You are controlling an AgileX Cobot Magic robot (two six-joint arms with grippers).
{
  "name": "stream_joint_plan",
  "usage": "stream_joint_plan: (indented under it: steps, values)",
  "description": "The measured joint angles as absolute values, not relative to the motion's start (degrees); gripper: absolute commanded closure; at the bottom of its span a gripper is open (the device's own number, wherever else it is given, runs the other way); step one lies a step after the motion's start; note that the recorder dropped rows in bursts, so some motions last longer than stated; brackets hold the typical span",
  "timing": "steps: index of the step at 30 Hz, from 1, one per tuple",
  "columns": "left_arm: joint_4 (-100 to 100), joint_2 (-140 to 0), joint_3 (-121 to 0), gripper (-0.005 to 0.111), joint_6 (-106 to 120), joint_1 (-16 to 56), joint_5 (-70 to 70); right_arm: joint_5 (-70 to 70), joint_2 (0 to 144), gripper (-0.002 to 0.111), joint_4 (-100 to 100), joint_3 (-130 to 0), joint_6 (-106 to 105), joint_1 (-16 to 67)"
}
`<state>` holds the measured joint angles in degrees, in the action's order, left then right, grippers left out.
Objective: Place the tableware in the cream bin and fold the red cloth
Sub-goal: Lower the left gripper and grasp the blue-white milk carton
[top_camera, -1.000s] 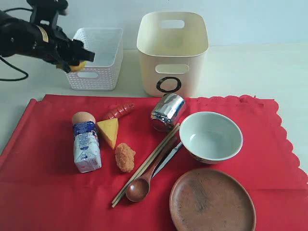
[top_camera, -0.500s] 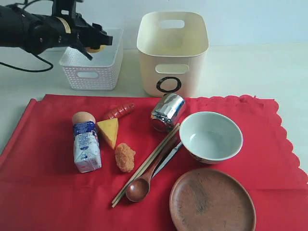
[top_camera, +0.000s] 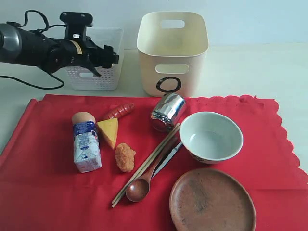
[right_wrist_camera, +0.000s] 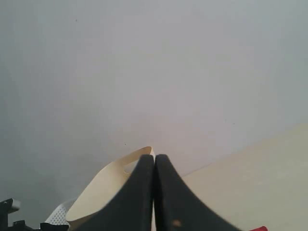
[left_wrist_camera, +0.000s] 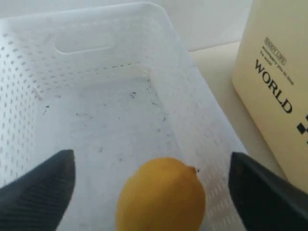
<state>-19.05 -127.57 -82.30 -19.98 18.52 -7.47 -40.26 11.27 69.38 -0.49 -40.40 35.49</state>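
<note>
My left gripper hangs open over the white lattice basket. A yellow lemon sits between its fingers with a gap on each side. On the red cloth lie the steel cup on its side, the white bowl, the brown plate, the wooden spoon, chopsticks and a slim metal utensil. Behind them stands the cream bin. My right gripper is shut and empty, outside the exterior view.
Food on the cloth's left half: a milk carton, an egg, a cheese wedge, a sausage and a fried nugget. The basket stands just left of the cream bin.
My left arm has swung right and lowered over the lattice basket. Its jaws have opened and no longer grip the lemon. The right gripper is unchanged.
</note>
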Motion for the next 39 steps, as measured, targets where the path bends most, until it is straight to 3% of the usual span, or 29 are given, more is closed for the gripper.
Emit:
stream_joint_plan:
  steps: [4, 8, 11, 15, 16, 21, 29, 39]
  values:
    - [-19.1, -125.8, -82.4, 0.010, -21.1, 18.5, -4.3, -40.3, 11.3, 0.108, 69.4, -0.5, -40.4, 35.5]
    - [-19.1, -121.9, -82.4, 0.021, -21.2, 18.5, 1.3, -40.3, 11.3, 0.108, 69.4, -0.5, -40.4, 35.5]
    - [-19.1, -117.7, -82.4, 0.046, -21.2, 18.5, 7.0, -40.3, 11.3, 0.108, 69.4, -0.5, -40.4, 35.5]
    - [-19.1, -110.8, -82.4, 0.101, -18.2, 18.5, 18.1, -40.3, 11.3, 0.108, 69.4, -0.5, -40.4, 35.5]
    - [-19.1, -108.9, -82.4, 0.105, -17.0, 18.6, 21.1, -40.3, 11.3, 0.108, 69.4, -0.5, -40.4, 35.5]
    - [-17.4, -98.3, -80.5, 0.106, -12.5, 19.2, 33.7, -40.3, 11.3, 0.108, 69.4, -0.5, -40.4, 35.5]
    - [-1.5, -82.0, -67.8, 0.107, -4.0, 23.7, 41.7, -40.3, 11.3, 0.108, 69.4, -0.5, -40.4, 35.5]
    - [2.6, -79.7, -52.9, 0.107, -5.0, 28.6, 42.1, -40.3, 11.3, 0.108, 69.4, -0.5, -40.4, 35.5]
